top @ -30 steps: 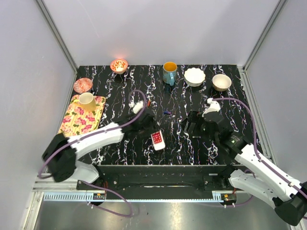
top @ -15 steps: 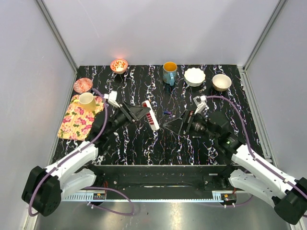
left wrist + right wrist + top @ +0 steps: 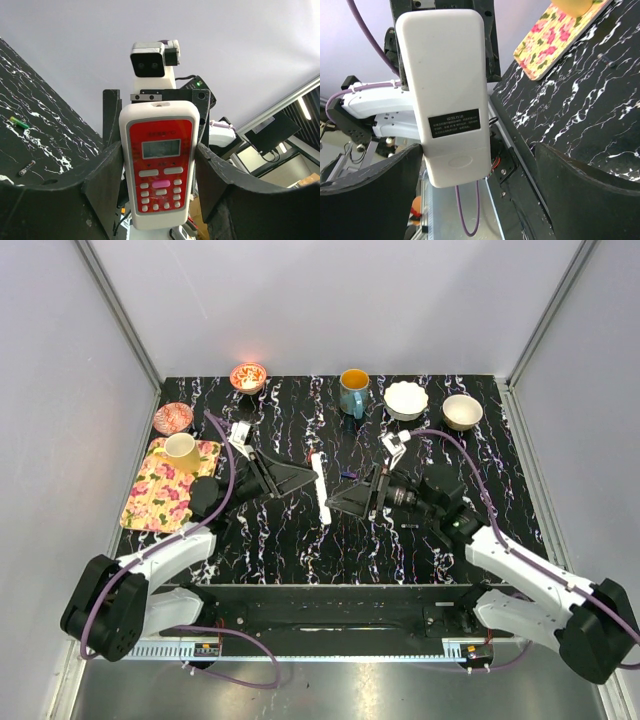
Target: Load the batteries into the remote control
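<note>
White-backed and red-faced, the remote control hangs above the middle of the table, edge-on to the overhead camera. The left gripper reaches in from 9 o'clock and clamps it by its long edges. From 3 o'clock the right gripper faces the plain back, jaws spread wide, grasping nothing. A bluish battery lies on the tabletop at 1 o'clock of the remote.

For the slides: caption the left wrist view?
Left pincer grips the remote control, red button face toward camera; two batteries on the table.
</note>
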Controlling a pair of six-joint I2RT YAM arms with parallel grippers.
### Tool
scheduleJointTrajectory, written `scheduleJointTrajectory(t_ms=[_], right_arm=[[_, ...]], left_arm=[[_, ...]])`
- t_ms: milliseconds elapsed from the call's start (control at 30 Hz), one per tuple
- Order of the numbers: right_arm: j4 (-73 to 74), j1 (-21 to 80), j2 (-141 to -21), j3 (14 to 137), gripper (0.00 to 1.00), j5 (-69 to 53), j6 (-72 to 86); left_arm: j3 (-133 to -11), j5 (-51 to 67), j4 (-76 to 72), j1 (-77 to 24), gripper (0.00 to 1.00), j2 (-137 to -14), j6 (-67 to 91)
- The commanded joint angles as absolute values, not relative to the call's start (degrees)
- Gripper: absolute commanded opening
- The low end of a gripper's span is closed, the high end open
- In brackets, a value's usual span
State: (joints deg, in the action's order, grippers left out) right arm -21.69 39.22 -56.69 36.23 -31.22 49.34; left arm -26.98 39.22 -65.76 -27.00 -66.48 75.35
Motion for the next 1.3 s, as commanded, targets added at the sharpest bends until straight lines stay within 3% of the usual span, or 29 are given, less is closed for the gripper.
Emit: scheduleJointTrajectory(t_ms=[0, 333, 600, 900, 1133, 1167, 1233, 1267], right_arm=[[-28.02, 39.2, -60.2, 39.82, 1.0, -36.29, 50.71], [-37.44, 39.2, -64.6, 38.94, 0.99, -41.92, 57.74], [-43.15, 39.2, -67.32, 37.79, 0.86, -44.3, 61.96], [-41.75, 39.29, -67.59, 37.09, 0.77, -45.09, 61.35], [-42.8, 39.29, -69.08, 37.18, 0.5, -46.32, 61.96], [-42.89, 39.29, -69.17, 37.35, 0.41, -46.41, 61.96], [-42.54, 39.29, -68.91, 37.62, 0.3, -46.76, 61.35], [-40.36, 39.2, -68.3, 38.57, 0.16, -46.84, 60.56]], left_arm=[[-29.44, 41.75, -70.67, -26.81, 0.0, -64.87, 74.89], [-30.5, 40.17, -64.34, -26.81, 0.0, -63.37, 70.84], [-30.41, 37.01, -64.95, -26.81, 0.0, -63.63, 70.49], [-31.38, 36.47, -66.53, -26.81, 0.0, -64.42, 71.45], [-31.03, 36.39, -68.64, -26.81, 0.0, -65.13, 72.77], [-31.11, 36.65, -68.38, -26.81, 0.0, -65.13, 72.77], [-31.2, 37.09, -66.64, -26.81, 0.35, -65.04, 72.51], [-31.29, 37.18, -65.49, -26.81, 0.47, -64.78, 71.9]])
